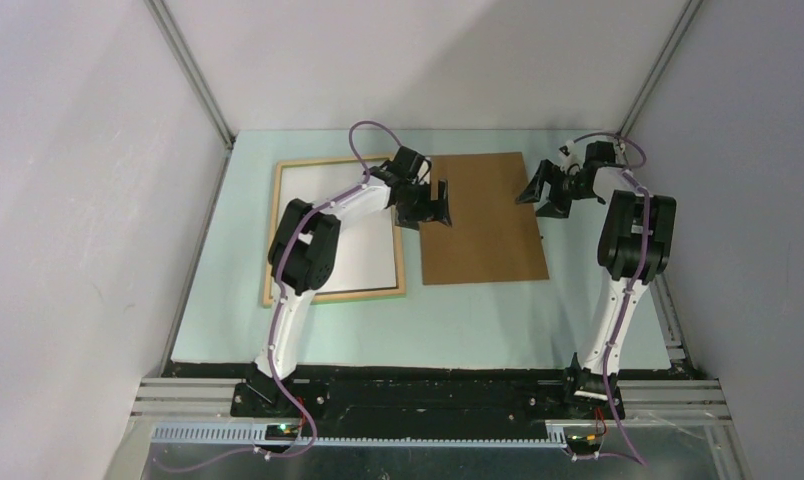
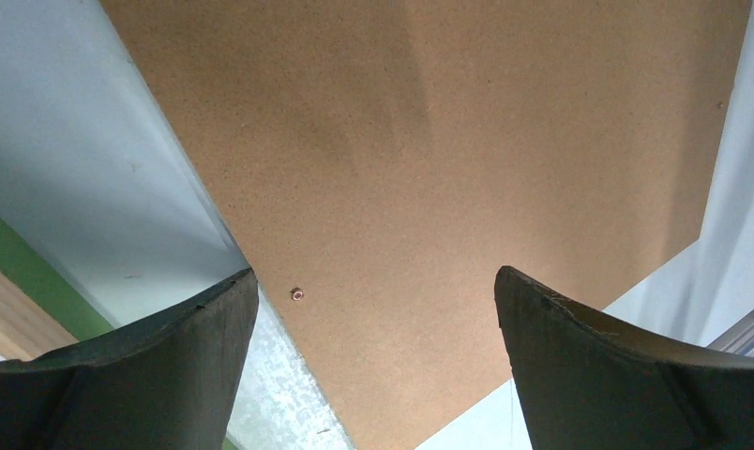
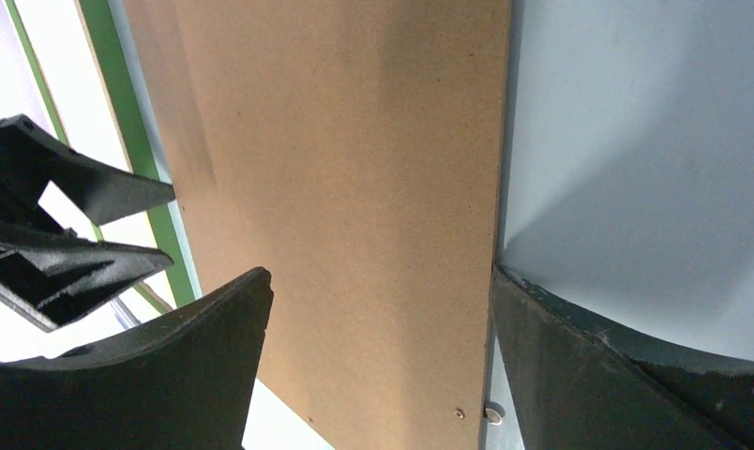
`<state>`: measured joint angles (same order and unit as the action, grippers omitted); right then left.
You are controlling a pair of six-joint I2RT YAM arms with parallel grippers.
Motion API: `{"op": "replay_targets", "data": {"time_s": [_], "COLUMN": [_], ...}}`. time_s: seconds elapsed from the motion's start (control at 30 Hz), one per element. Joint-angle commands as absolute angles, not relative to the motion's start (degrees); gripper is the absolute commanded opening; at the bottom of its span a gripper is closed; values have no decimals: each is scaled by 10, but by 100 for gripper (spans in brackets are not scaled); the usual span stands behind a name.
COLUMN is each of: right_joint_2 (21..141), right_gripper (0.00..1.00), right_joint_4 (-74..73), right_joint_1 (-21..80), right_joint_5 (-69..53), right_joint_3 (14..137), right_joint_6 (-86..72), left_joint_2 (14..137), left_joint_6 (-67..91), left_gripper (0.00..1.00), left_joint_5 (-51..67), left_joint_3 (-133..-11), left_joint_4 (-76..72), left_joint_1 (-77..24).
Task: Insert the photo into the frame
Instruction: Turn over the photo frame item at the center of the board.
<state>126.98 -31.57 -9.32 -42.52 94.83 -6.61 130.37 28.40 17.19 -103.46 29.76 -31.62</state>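
Observation:
The frame (image 1: 273, 240), pale wood side up, lies flat at the left of the table. A white sheet (image 1: 363, 250) fills it, apparently the photo with its plain back up. Its green edge (image 2: 22, 267) shows in the left wrist view and again, as a green strip (image 3: 120, 112), in the right wrist view. My left gripper (image 1: 436, 205) (image 2: 373, 277) hangs open over the left edge of the brown backing board (image 1: 483, 220), holding nothing. My right gripper (image 1: 543, 192) (image 3: 381, 272) is open above the board's right edge, also holding nothing.
The backing board (image 2: 429, 141) (image 3: 336, 187) lies flat on the pale blue mat (image 1: 428, 320), right of the frame. Grey walls and metal posts close in the table at both sides. The left gripper's fingers (image 3: 64, 244) show in the right wrist view.

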Motion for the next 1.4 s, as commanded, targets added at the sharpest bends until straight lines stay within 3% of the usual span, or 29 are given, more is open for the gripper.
{"op": "replay_targets", "data": {"time_s": [0.0,0.57,1.37], "right_joint_2": [1208,1013,941], "right_gripper": [87,77,78], "right_joint_4": [-375,-390,-392], "right_joint_1": [-70,-54,33], "right_joint_5": [-556,-720,-721], "right_joint_3": [896,841,925], "right_joint_6": [-68,-48,-94], "left_joint_2": [1300,1266,1224], "left_joint_6": [283,260,243], "left_gripper": [99,98,98], "left_joint_5": [264,339,369], "left_joint_3": [-1006,-936,-889], "left_joint_4": [293,229,200], "left_joint_1": [-343,-343,-342]}}
